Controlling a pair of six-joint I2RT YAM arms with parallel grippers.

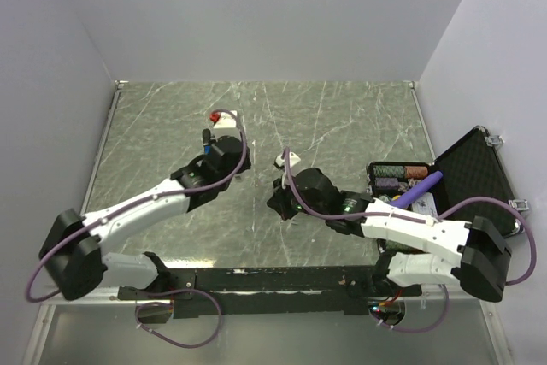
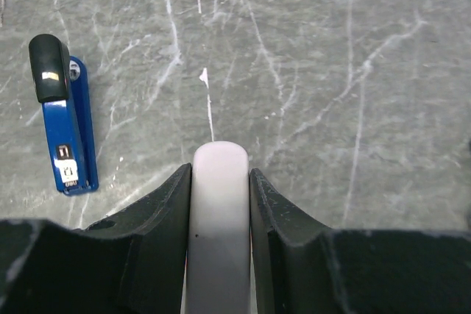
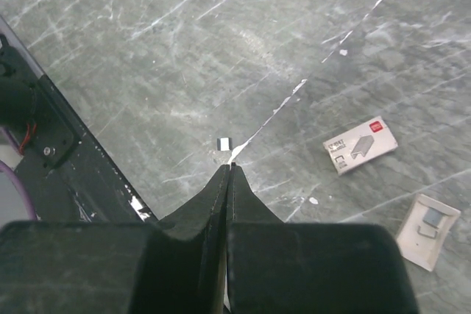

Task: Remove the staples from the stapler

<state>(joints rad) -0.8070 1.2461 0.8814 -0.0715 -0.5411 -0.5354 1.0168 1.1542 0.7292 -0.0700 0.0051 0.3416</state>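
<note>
arms (image 1: pixel 141 207) white-black | cables (image 1: pixel 245 147) purple | left pincer (image 2: pixel 219 174), right pincer (image 3: pixel 229 170) black

Soft, even light falls from above, leaving faint shadows on the tabletop (image 1: pixel 342 126). A small glare spot marks the black cap of the stapler (image 2: pixel 70 145). The left pincer (image 2: pixel 219 174) blurs near the lens.

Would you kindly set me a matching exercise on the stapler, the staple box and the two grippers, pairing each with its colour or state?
Things:
1. stapler
2. staple box
3. left gripper
4. right gripper

Colours or states:
a. fingers pressed together, with a small grey piece just beyond the tips
b. white, with a red mark at one corner
c. blue body and black top, lying on the table
d. shut on a pale bar

Pairs: 1-c, 2-b, 3-d, 4-a.
</note>
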